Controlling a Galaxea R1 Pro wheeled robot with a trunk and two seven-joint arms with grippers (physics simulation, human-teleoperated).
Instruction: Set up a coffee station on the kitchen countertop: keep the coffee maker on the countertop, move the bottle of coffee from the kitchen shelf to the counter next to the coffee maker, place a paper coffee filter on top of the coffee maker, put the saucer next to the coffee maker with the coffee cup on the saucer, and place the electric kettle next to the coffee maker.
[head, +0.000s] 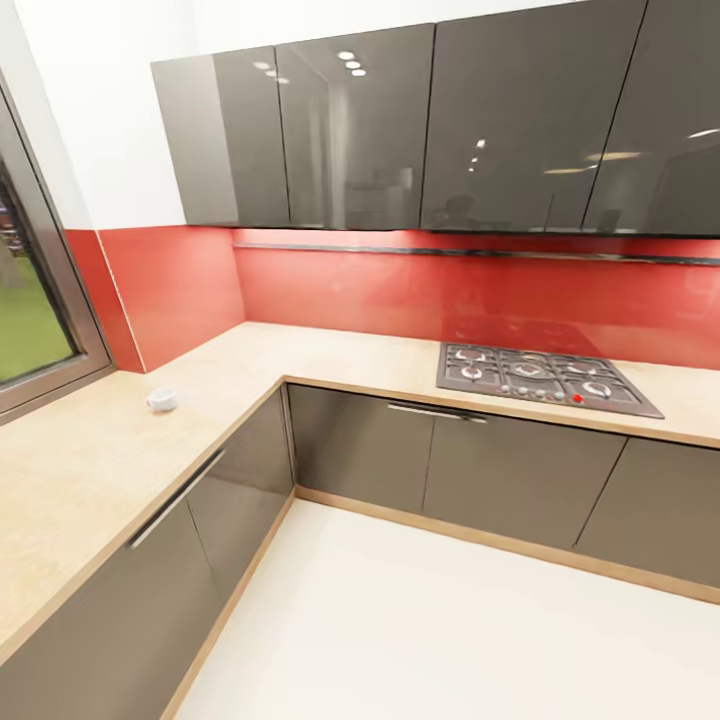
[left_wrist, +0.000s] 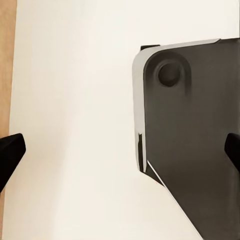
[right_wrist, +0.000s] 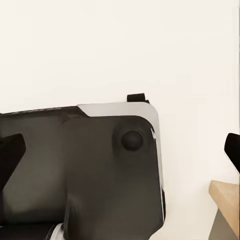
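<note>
Here, one coffee cup (head: 161, 400) on L-shaped countertop (head: 90, 470), one hob (head: 540, 377), left pincer (left_wrist: 120, 150) and right pincer (right_wrist: 120, 150) spread wide, empty

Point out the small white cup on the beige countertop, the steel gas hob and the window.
small white cup (head: 161, 400), head view, on its side wall.
steel gas hob (head: 545, 378), head view, on the middle burner grate.
window (head: 30, 300), head view, on the glass pane.
</note>
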